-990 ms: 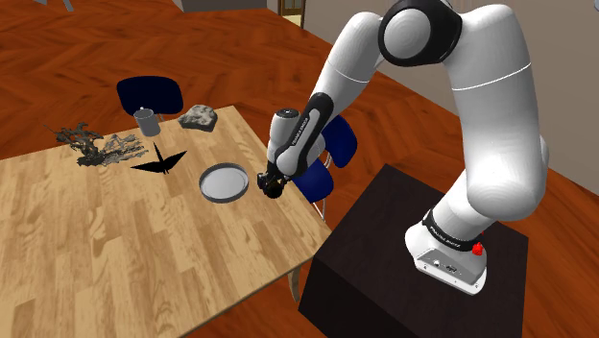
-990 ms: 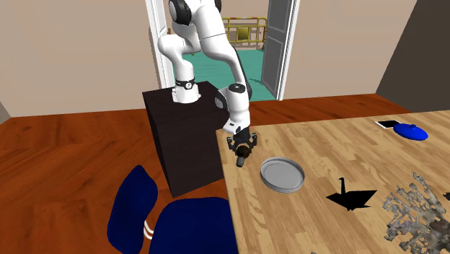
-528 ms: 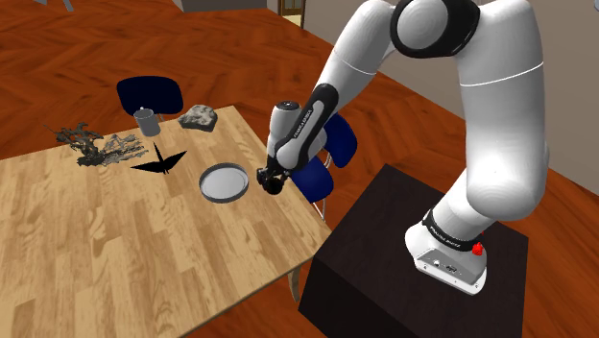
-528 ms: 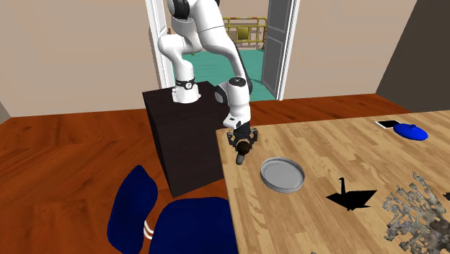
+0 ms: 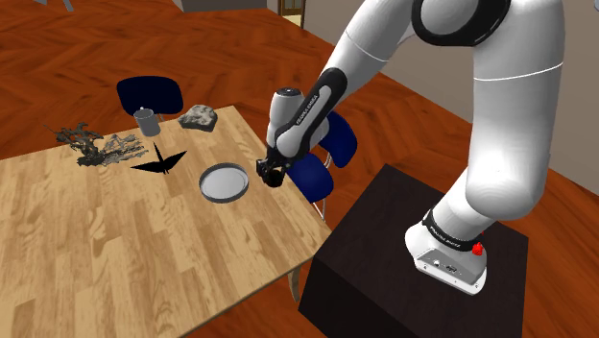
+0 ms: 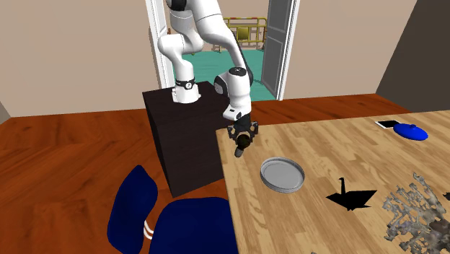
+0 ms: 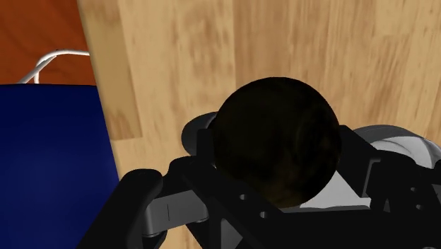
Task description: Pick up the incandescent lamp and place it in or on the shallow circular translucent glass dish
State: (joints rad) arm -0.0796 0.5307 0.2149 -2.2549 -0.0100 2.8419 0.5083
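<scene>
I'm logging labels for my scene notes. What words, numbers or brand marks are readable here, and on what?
No text can be read.
Black band at the arm's foot: pale marks, too small to read.
The lamp and the dish: no markings visible.

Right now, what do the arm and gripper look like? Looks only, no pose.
The arm is glossy white with rounded links and black joints. A black band with pale markings rings its foot, and a small red knob sits on the white base. The gripper is all black, with two fingers. It sits on a black box stand.
</scene>
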